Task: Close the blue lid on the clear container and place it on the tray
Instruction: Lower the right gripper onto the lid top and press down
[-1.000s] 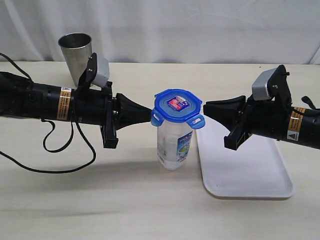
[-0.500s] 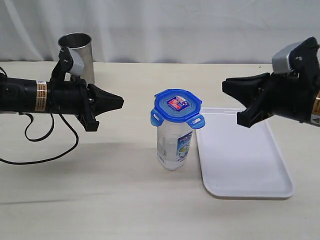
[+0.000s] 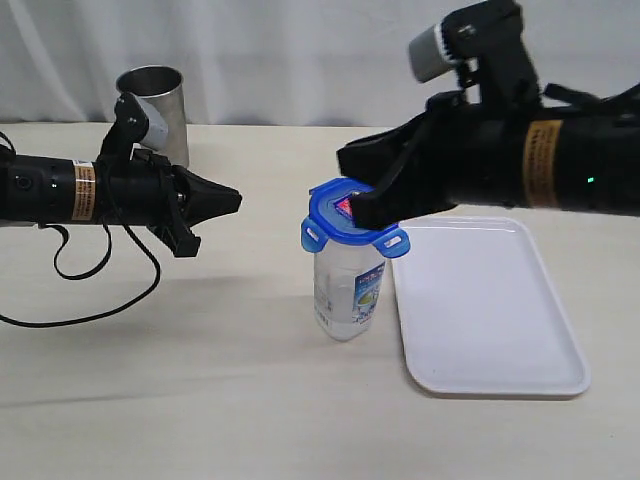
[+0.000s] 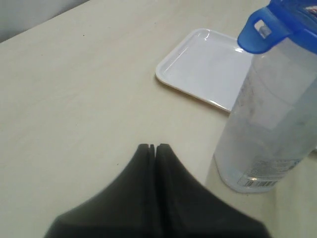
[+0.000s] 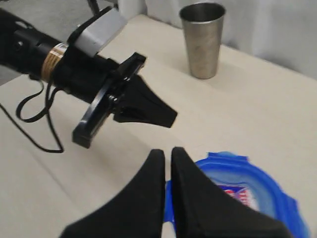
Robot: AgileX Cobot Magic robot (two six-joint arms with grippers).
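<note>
The clear container point(image 3: 349, 292) stands upright at the table's centre, with the blue lid point(image 3: 335, 232) resting on top and its flaps sticking out. My right gripper point(image 3: 350, 190) reaches in from the right and hovers over the lid, jaws shut with nothing between them. In the right wrist view its tips point(image 5: 167, 150) are just above the lid point(image 5: 252, 186). My left gripper point(image 3: 238, 201) is shut and empty, pointing at the container from a short way to its left. In the left wrist view the gripper point(image 4: 154, 147) is beside the container point(image 4: 267, 124).
The white tray point(image 3: 490, 310) lies flat just right of the container, also in the left wrist view point(image 4: 205, 67). A steel cup point(image 3: 155, 100) stands at the back left behind the left arm point(image 5: 64, 64). A black cable point(image 3: 100, 300) loops on the table under that arm.
My right arm has risen and swung left from beside the tray to above the lid. The left arm has drawn back to the left, away from the lid. Container and lid stand as before.
</note>
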